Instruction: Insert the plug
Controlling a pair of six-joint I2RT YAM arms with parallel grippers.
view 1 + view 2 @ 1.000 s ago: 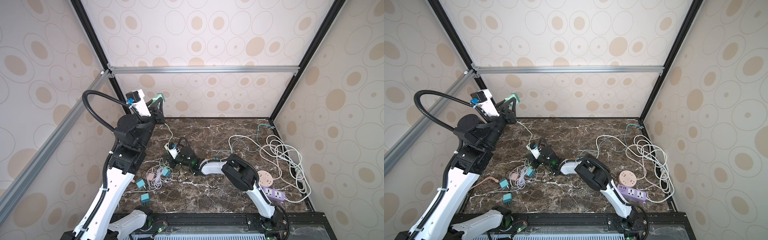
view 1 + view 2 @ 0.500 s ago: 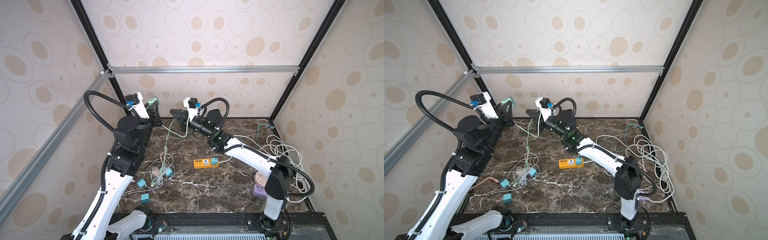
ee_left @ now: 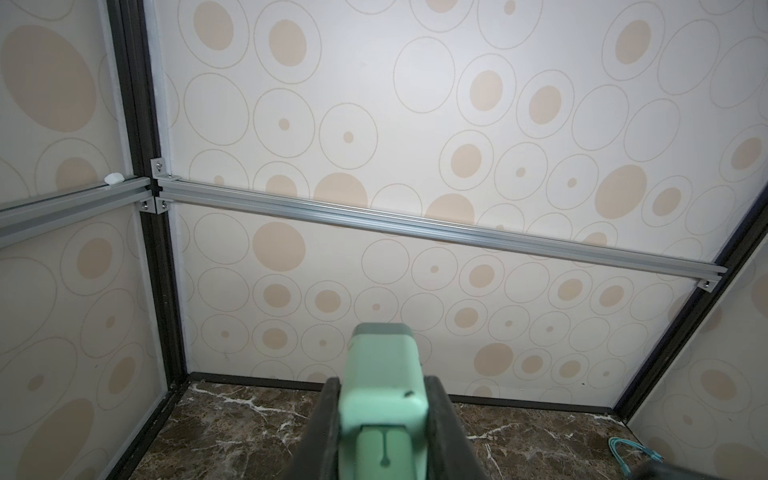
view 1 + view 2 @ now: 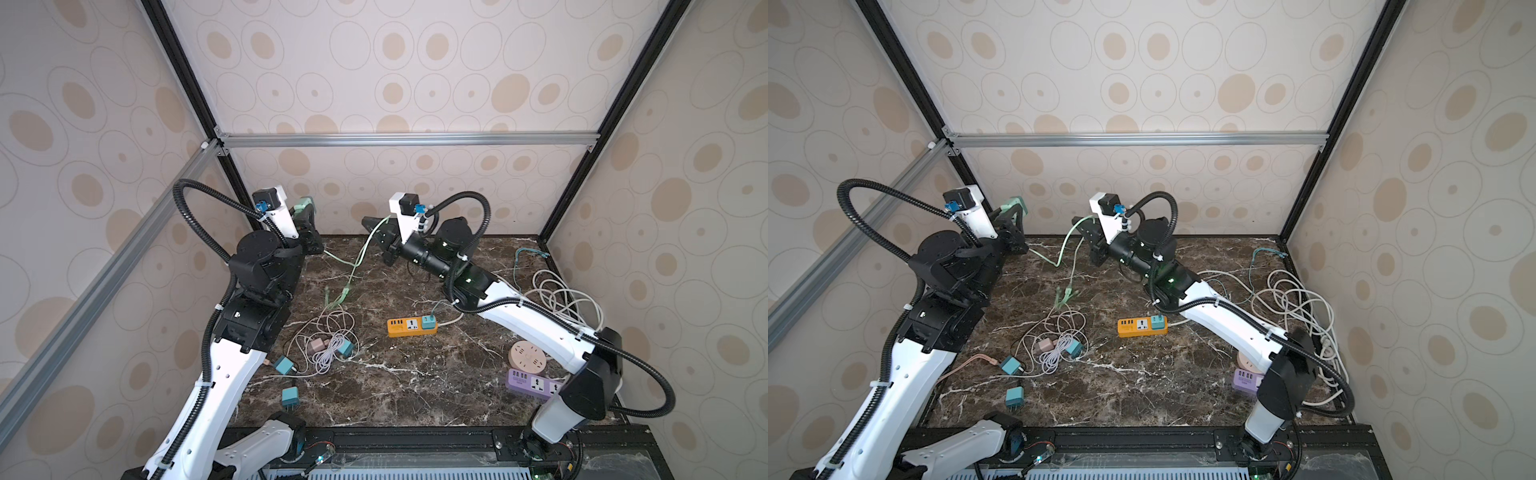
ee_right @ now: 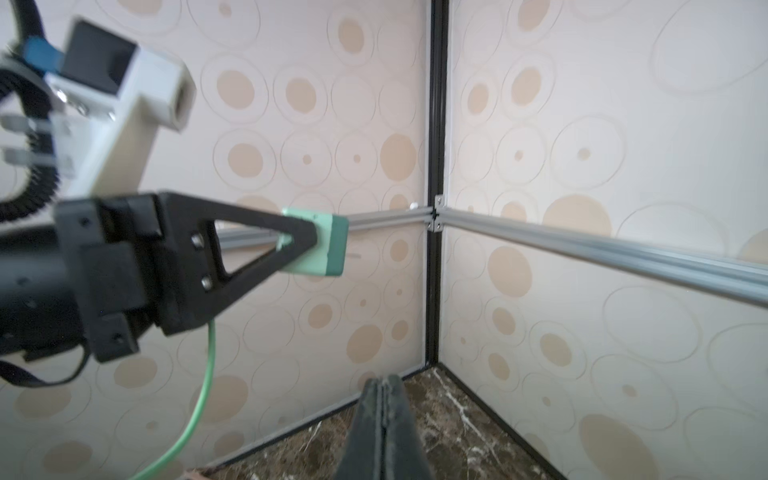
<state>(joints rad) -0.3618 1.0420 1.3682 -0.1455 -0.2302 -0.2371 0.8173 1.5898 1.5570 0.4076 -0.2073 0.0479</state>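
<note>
A mint-green plug [image 3: 384, 374] is held up in the air on the left, with my left gripper [image 3: 384, 386] shut on its sides. Both top views show this plug [image 4: 306, 204] [image 4: 1016, 203], and the right wrist view shows it side-on [image 5: 332, 245]. Its green cable [image 4: 353, 266] sags toward the table and also rises to my right gripper [image 4: 365, 220]. That gripper is raised over the middle, fingers pressed together [image 5: 384, 380]. The cable is pinched in it. An orange power strip [image 4: 409, 326] lies mid-table with a teal plug [image 4: 428, 321] in it.
Coiled thin cables and teal adapters [image 4: 284, 365] lie left of centre. A round socket [image 4: 528, 357] and a purple power strip [image 4: 532, 382] sit at the front right. White cables [image 4: 561, 299] pile at the right wall. The back wall is well beyond both grippers.
A second ago the right arm lay low over the table's middle; it now stands raised. Since half a second ago the right gripper has moved to the right. The left gripper still holds the plug.
</note>
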